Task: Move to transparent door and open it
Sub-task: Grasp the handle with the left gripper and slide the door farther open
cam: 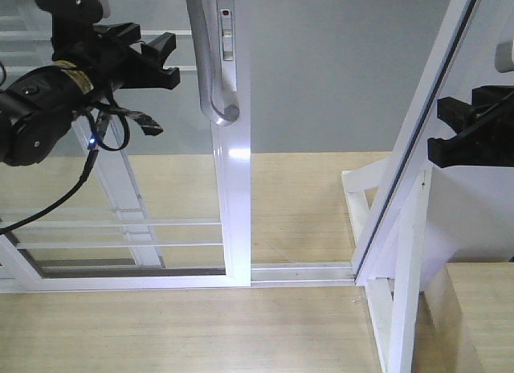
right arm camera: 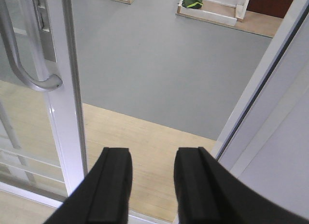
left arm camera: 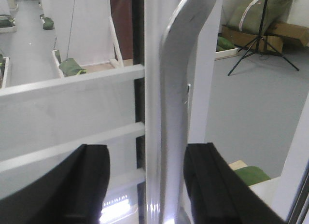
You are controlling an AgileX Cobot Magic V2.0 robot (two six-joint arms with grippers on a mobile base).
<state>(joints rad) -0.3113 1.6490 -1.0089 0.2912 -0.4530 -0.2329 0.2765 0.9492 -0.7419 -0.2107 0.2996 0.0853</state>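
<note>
The transparent door (cam: pixel 112 172) is a glass panel with thin white bars and a white stile (cam: pixel 233 188). Its curved grey handle (cam: pixel 210 67) hangs on that stile. A gap shows between the stile and the slanted white jamb (cam: pixel 418 140). My left gripper (cam: pixel 170 61) is open, just left of the handle at its height. In the left wrist view the handle (left arm camera: pixel 174 113) stands between the open fingers (left arm camera: pixel 82 185), closer to the right one, with no clear contact. My right gripper (cam: pixel 438 130) is open and empty at the jamb; its wrist view shows the gripper (right arm camera: pixel 152 185) above the wood floor, with the handle (right arm camera: pixel 29 74) to its left.
A white triangular brace post (cam: pixel 393 252) stands at the foot of the jamb. The floor track (cam: pixel 301 272) runs across the opening. A wooden block (cam: pixel 474 317) is at lower right. Grey floor lies beyond, with a tripod (left arm camera: pixel 263 35) and green bags (left arm camera: pixel 72 67).
</note>
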